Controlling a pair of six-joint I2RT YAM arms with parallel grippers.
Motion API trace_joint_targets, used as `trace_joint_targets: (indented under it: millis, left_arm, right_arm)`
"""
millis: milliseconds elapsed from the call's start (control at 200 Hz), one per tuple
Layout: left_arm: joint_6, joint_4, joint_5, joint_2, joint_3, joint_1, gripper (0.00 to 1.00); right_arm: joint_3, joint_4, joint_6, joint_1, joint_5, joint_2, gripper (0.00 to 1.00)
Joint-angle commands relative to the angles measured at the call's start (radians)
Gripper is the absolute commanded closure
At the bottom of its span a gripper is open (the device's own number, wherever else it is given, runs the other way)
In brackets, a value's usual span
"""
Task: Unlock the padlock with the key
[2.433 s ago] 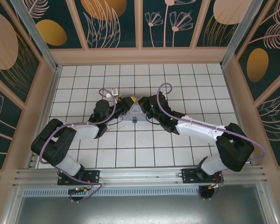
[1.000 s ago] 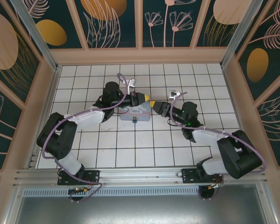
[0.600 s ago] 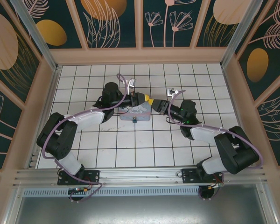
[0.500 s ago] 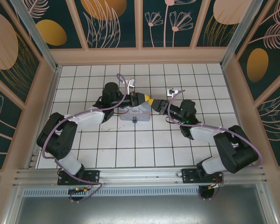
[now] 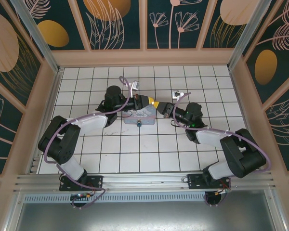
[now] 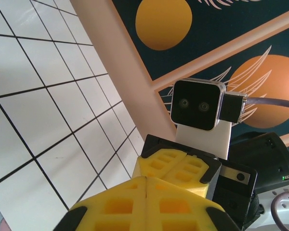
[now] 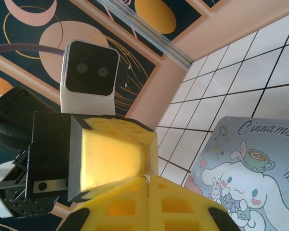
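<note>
The left gripper (image 5: pixel 153 103) and the right gripper (image 5: pixel 162 107) are meeting tip to tip in the middle of the white tiled desk (image 5: pixel 149 159), above the far right corner of a pale blue tin (image 5: pixel 138 117). The left arm is reaching in from the left and the right arm from the right, both stretched high over the tiles.

In the left wrist view, the left arm's own yellow fingers (image 6: pixel 111 207) are pressing flat together, with only a thin seam between them. Just beyond them, the yellow fingers of the other arm are pointing back at them, also clenched, under the white camera block (image 6: pixel 198 106) of the right wrist. In the right wrist view, the right fingers (image 7: pixel 183 207) are again lying closed one against the other, and the wide yellow face of a left finger is standing directly over their tips, touching them or nearly touching. Whether something thin is sitting inside either pair, I cannot tell. The cartoon print of the tin's lid is showing at the right of this view.

The padlock (image 5: pixel 138 124) is lying on the desk as a small dark blue spot at the near edge of the tin, touching it or just beside it, apart from both grippers. The key I am not able to make out.
</note>
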Motion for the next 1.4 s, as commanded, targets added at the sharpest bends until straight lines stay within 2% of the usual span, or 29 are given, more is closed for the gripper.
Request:
trace_joint_targets:
  millis: [0,60,90,195,265,485,626,731,986,1396]
  left_arm:
    - [-0.052,0.044,-0.040,-0.002,-0.024,0.000,0.71]
    - [-0.067,0.024,-0.077,-0.018,-0.030,0.000,0.49]
    - [-0.071,0.005,-0.101,-0.027,-0.029,0.001,0.42]
    - [-0.101,-0.021,-0.153,-0.064,-0.043,0.003,0.28]
    - [-0.123,-0.028,-0.175,-0.093,-0.061,0.003,0.22]
    - [-0.262,-0.094,-0.240,-0.153,-0.097,0.007,0.21]
    - [-0.411,-0.044,-0.247,-0.157,-0.141,0.006,0.24]
    - [-0.471,-0.058,-0.273,-0.169,-0.162,0.007,0.27]
    - [-0.536,-0.078,-0.338,-0.208,-0.183,0.007,0.31]
    - [-0.579,-0.034,-0.345,-0.191,-0.188,0.005,0.37]
  right_arm:
    - [0.029,-0.032,-0.026,0.030,0.057,-0.048,1.00]
    - [0.029,-0.081,-0.050,0.043,0.099,-0.071,1.00]
    - [0.030,-0.121,-0.062,0.050,0.123,-0.082,1.00]
    - [0.029,-0.213,-0.106,0.080,0.219,-0.121,1.00]
    - [0.034,-0.271,-0.139,0.104,0.287,-0.142,1.00]
    - [0.094,-0.458,-0.280,0.230,0.602,-0.165,1.00]
    - [0.104,-0.466,-0.344,0.291,0.774,-0.159,1.00]
    - [0.102,-0.444,-0.399,0.334,0.869,-0.157,1.00]
    - [0.131,-0.402,-0.509,0.397,0.896,-0.120,1.00]
    - [0.207,-0.394,-0.527,0.441,0.882,-0.022,1.00]
